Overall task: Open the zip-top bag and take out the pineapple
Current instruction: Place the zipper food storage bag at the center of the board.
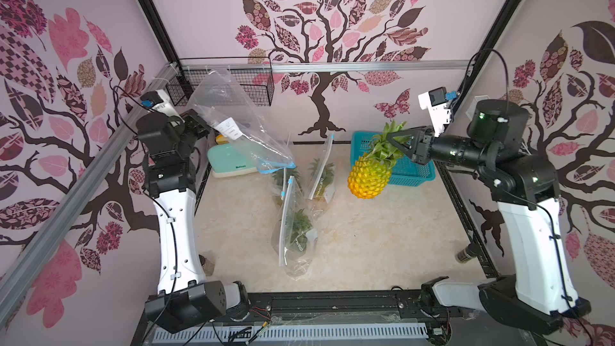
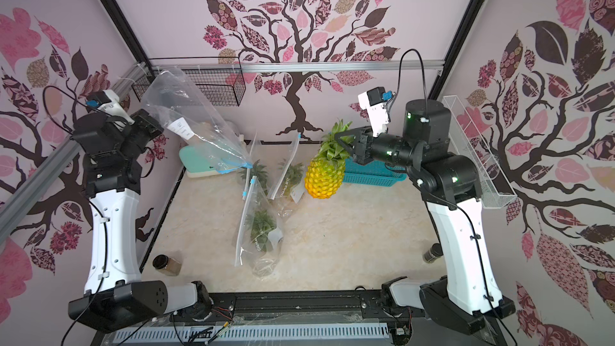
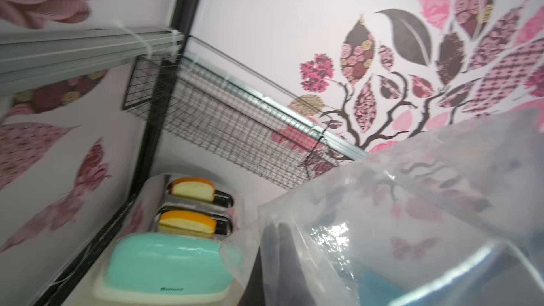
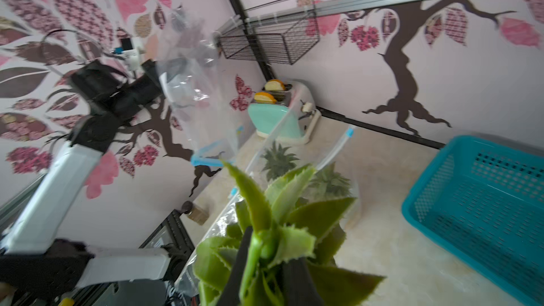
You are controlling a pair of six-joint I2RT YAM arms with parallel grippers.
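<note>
Over the beige marbled surface (image 1: 382, 244), the clear crinkled plastic zip-top bag (image 1: 233, 121) with a blue seal hangs far left, pinched in the closed left gripper (image 1: 206, 128). The bumpy yellow oval pineapple (image 1: 369, 178) dangles beneath the right gripper (image 1: 394, 140), which is clamped on its spiky green crown (image 4: 273, 201), near the teal perforated basket (image 1: 412, 171).

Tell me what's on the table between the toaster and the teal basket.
Three zip-top bags, each with a pineapple crown showing, seen in both top views.
</note>
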